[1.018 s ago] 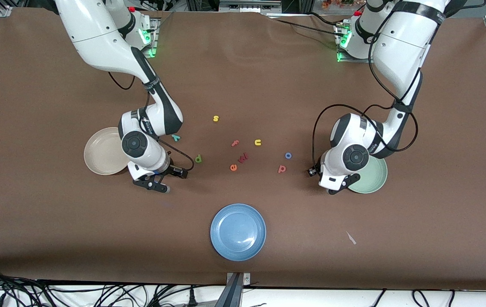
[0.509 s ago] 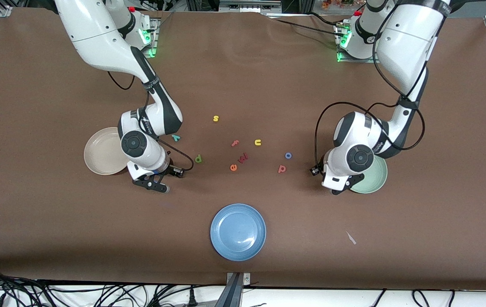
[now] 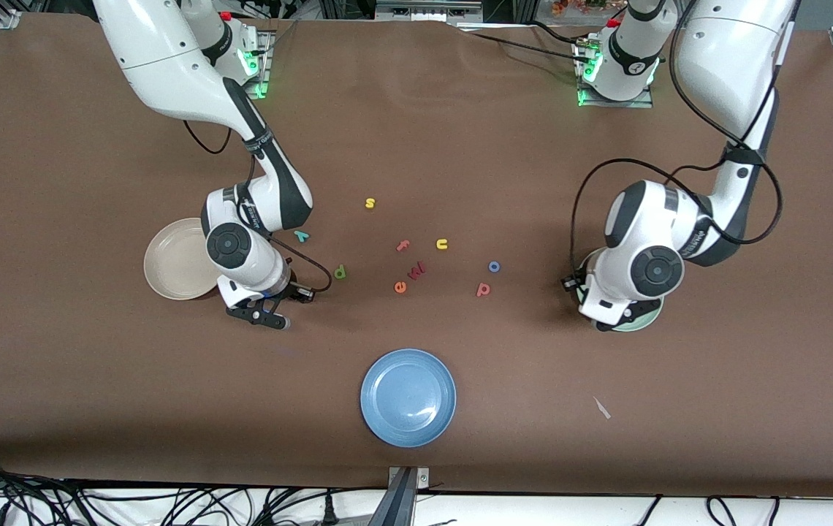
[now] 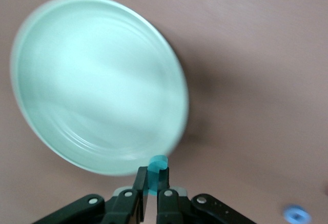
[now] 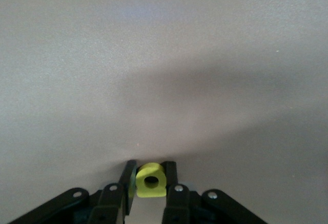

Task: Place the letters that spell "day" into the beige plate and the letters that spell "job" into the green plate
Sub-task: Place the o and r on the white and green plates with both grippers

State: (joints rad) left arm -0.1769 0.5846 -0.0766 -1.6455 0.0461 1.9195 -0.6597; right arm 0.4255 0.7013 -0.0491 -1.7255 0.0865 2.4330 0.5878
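Observation:
My left gripper (image 4: 155, 177) is shut on the teal j (image 4: 158, 163) and hangs over the rim of the green plate (image 4: 97, 80); in the front view its wrist covers most of that plate (image 3: 644, 320). Low over the table beside the beige plate (image 3: 168, 270), my right gripper (image 5: 150, 168) is shut on the yellow a (image 5: 150, 181). In the front view that gripper (image 3: 264, 318) hides the letter. On the table lie the teal y (image 3: 302, 235), green d (image 3: 340, 272), blue o (image 3: 494, 267) and salmon p (image 3: 483, 290).
Between the two arms lie a yellow s (image 3: 370, 203), salmon f (image 3: 403, 245), yellow u (image 3: 442, 244), orange e (image 3: 400, 287) and a pink letter (image 3: 417, 269). A blue plate (image 3: 408, 397) sits nearest the front camera. A white scrap (image 3: 601, 408) lies near it.
The left arm has carried the teal j toward its own end of the table, over the green plate. The right gripper's fingers have closed on the yellow a.

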